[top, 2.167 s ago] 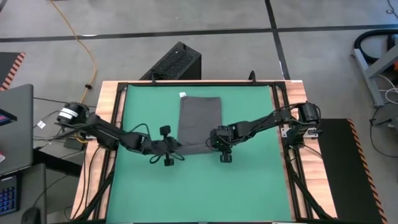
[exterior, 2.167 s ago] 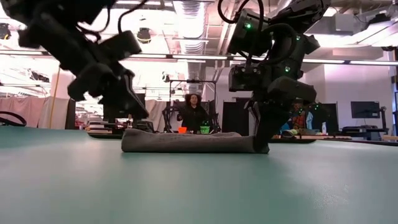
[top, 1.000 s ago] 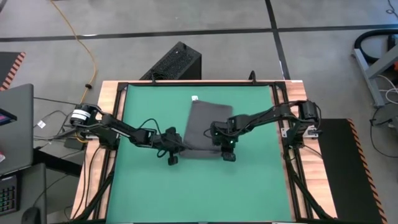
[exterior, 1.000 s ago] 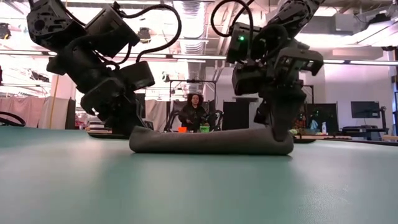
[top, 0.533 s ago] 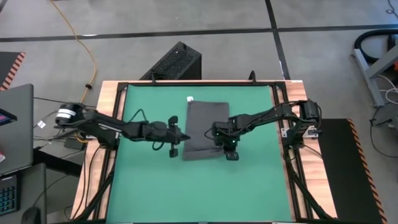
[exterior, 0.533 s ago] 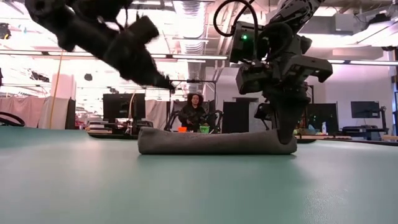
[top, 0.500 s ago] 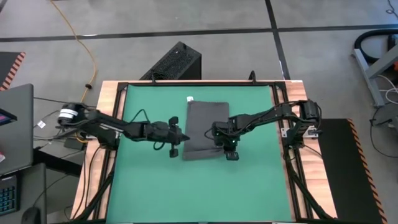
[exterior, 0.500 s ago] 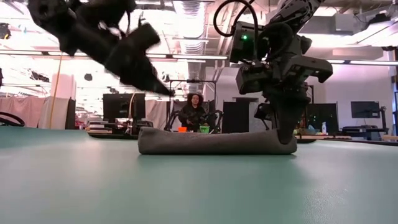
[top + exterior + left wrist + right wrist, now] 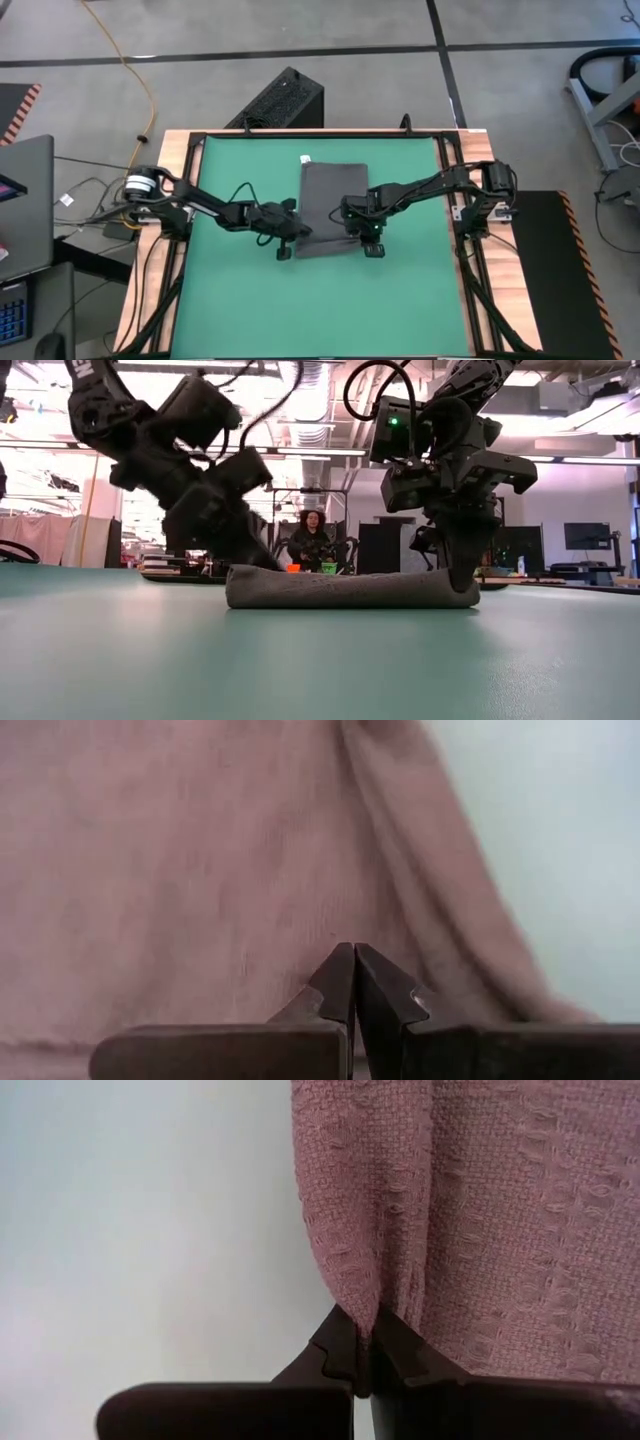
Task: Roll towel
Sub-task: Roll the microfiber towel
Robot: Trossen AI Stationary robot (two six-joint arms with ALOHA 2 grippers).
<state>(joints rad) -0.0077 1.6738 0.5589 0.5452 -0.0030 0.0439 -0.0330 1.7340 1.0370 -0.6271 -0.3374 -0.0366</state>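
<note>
The dark grey towel (image 9: 335, 200) lies on the green mat (image 9: 230, 290), its white tag (image 9: 306, 158) at the far left corner. Its near edge shows as a thick rolled band in the low view (image 9: 350, 588). My left gripper (image 9: 298, 233) is shut and comes down at the towel's near left corner (image 9: 240, 575); its wrist view (image 9: 354, 952) shows the cloth spread just past its tips. My right gripper (image 9: 361, 232) is shut on the towel at the near right corner (image 9: 461, 578). My left gripper's shut fingers stand slanting down over the towel's near left part; I cannot tell whether they touch the cloth. My right gripper pinches a raised fold of the towel (image 9: 372, 1312) between its two fingers, near the near right corner. The fingers come from above, pointing down. The towel stays lying on the mat.
The mat is framed by a black rail and wooden table edges (image 9: 170, 200). Bare mat lies left, right and near of the towel. A black box (image 9: 285, 100) stands on the floor beyond the far edge. A person (image 9: 312, 540) is far off in the room.
My left gripper has lifted off the towel's near left corner, then come back down to that corner. The towel, skewed a second ago, has turned to lie straighter. My right gripper has kept its hold at the near right corner.
</note>
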